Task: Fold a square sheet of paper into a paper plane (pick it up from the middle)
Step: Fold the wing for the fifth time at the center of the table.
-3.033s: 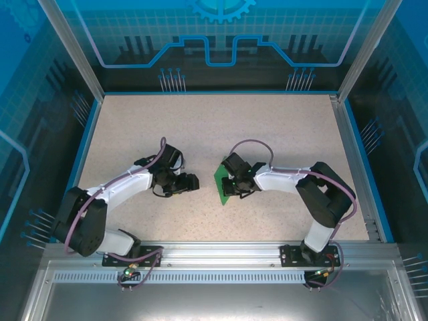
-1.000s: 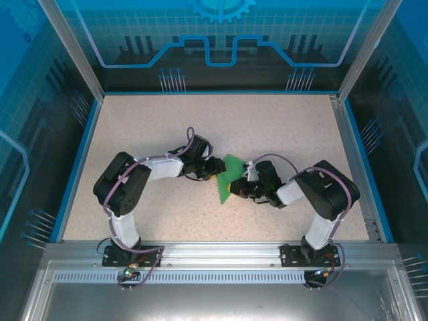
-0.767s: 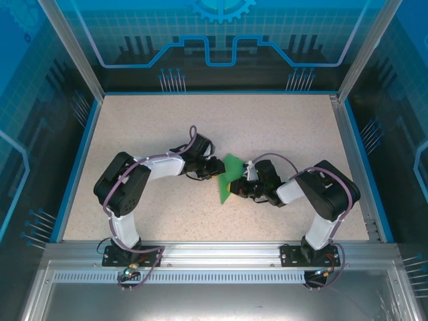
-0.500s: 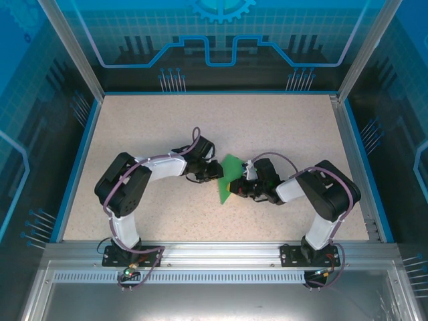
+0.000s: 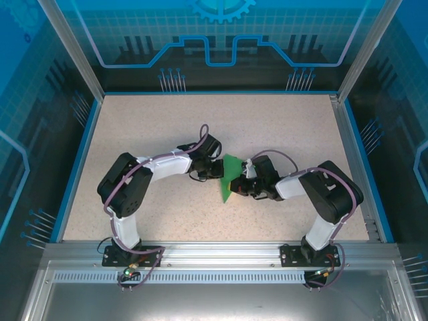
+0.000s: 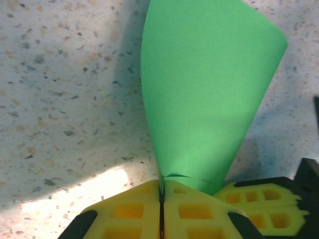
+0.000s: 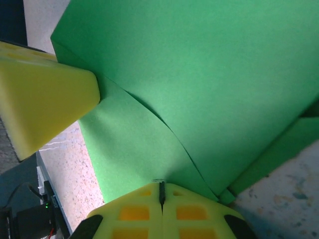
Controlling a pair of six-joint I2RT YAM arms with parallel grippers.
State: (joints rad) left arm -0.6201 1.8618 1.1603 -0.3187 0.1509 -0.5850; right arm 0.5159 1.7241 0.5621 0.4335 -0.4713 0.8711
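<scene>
Bright, even light; glare on speckled beige tabletop (image 6: pixel 60 124) left of yellow fingers (image 6: pixel 127 214); thin green paper sheet (image 6: pixel 204 94) casts soft shadow

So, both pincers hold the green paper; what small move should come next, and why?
Likely the left pincer should bring its pinched edge down toward the table to flatten the fold. It is shut on the paper, which bulges in a loose curve, while the right pincer, also shut on it, anchors the other side.
</scene>
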